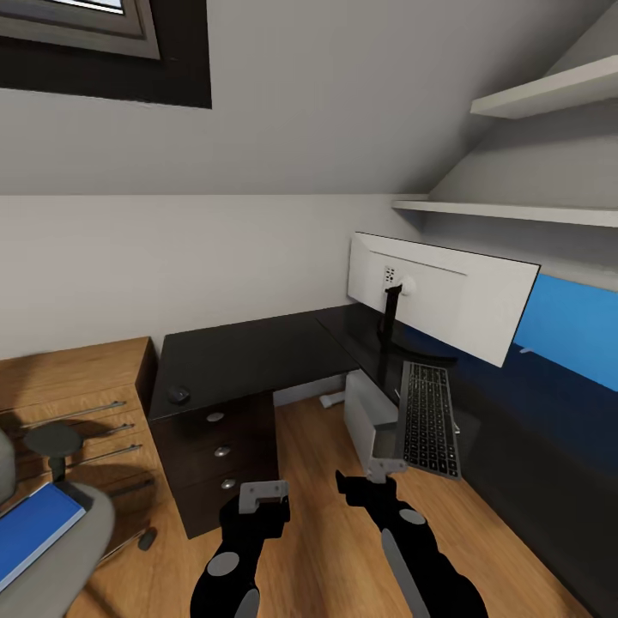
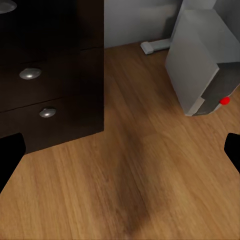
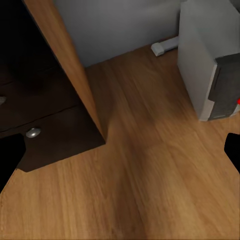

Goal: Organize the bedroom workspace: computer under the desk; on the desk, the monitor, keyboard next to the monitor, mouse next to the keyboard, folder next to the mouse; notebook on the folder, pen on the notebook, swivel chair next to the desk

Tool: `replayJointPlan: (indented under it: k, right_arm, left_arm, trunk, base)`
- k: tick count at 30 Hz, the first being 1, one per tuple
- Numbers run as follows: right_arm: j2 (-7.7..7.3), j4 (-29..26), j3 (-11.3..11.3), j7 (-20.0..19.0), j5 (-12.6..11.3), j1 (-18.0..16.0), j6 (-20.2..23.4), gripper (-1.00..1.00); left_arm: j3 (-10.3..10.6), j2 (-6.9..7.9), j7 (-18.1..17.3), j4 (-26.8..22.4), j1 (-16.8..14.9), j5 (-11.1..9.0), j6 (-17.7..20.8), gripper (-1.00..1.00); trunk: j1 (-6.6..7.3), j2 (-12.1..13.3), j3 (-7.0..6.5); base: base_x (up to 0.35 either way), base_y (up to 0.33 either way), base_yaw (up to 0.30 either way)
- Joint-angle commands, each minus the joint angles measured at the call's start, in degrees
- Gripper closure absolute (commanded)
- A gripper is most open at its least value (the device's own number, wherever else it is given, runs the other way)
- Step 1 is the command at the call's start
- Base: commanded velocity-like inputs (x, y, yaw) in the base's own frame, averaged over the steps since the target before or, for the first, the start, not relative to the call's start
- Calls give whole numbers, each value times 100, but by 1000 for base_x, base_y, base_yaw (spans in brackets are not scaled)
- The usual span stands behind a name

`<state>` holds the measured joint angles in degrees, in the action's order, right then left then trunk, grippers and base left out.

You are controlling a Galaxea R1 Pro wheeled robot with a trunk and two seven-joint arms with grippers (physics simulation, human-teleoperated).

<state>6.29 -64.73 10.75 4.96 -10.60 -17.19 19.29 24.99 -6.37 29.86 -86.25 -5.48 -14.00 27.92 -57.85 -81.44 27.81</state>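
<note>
The black desk [image 1: 249, 352] carries the mouse [image 1: 178, 394] near its left end. The monitor [image 1: 442, 296] stands on the right wing with its white back toward me. The keyboard [image 1: 429, 418] lies by that wing's front edge. Under it stands the grey computer [image 1: 365, 410] [image 2: 200, 65] [image 3: 207, 55]. The blue folder [image 1: 34, 528] lies on the swivel chair [image 1: 64, 558] at lower left. My left gripper [image 1: 262, 496] [image 2: 120, 155] and right gripper [image 1: 382, 472] [image 3: 120, 155] hang open and empty above the floor, before the drawers [image 2: 50, 75]. The notebook and pen are out of view.
A light wooden drawer unit [image 1: 77, 399] stands left of the desk, behind the chair. A white desk foot [image 1: 330, 400] [image 2: 155, 46] rests on the wooden floor [image 1: 318, 515] by the wall. Two wall shelves [image 1: 515, 210] hang above the monitor.
</note>
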Motion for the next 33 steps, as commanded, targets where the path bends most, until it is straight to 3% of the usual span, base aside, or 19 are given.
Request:
replayJointPlan:
  k: [1, 3, 9, 11, 13, 15, 16, 17, 19, 25, 27, 33]
  right_arm:
    - [-3, -4, 12, 51, -97, -4, 20, -100]
    - [-4, 2, 8, 50, -213, -4, 18, -100]
    - [-54, 40, -19, 39, -1047, -4, 14, -100]
    - [-207, 99, -38, 34, -1792, -4, 14, -100]
    - [-318, 122, -45, 32, -2196, -4, 13, -100]
    - [-389, 130, -51, 32, -2430, -4, 10, -100]
    - [-493, 137, -94, 31, -2727, -4, 7, -100]
    - [-525, 139, -128, 31, -2814, -4, 7, -100]
    - [-617, 142, -364, 31, -3089, -4, 5, -100]
    - [-668, 197, -962, 31, -3292, -4, 10, -100]
    - [-671, 267, -1430, 31, -3332, -4, 12, -100]
    - [-673, 299, -1868, 38, -3349, -4, 17, -100]
  left_arm:
    - [9, 2, 55, -7, -5, -58, 12, -100]
    - [8, 3, 55, -6, -5, -58, 12, -100]
    - [7, 3, 55, -6, -5, -59, 12, -100]
    - [6, 4, 55, -6, -5, -59, 12, -100]
    - [6, 4, 53, -6, -5, -59, 12, -100]
    - [6, 4, 54, -6, -5, -59, 12, -100]
    - [5, 4, 54, -6, -5, -59, 12, -100]
    - [5, 4, 54, -6, -5, -59, 12, -100]
    - [2, 4, 55, -6, -5, -59, 12, -100]
    - [1, 4, 55, -6, -5, -59, 12, -100]
    - [0, 4, 55, -6, -5, -59, 12, -100]
    - [3, 4, 55, -6, -5, -59, 12, -100]
  trunk:
    - [0, -4, 6]
    - [0, -4, 6]
    - [0, -4, 6]
    - [0, -4, 6]
    - [0, -4, 6]
    - [0, -4, 6]
    - [0, -4, 6]
    - [0, -4, 6]
    - [0, -4, 6]
    - [0, -4, 6]
    - [0, -4, 6]
    - [0, -4, 6]
  base:
    - [0, 0, 0]
    - [0, 0, 0]
    - [0, 0, 0]
    - [0, 0, 0]
    - [0, 0, 0]
    - [0, 0, 0]
    - [0, 0, 0]
    - [0, 0, 0]
    - [0, 0, 0]
    - [0, 0, 0]
    - [0, 0, 0]
    - [0, 0, 0]
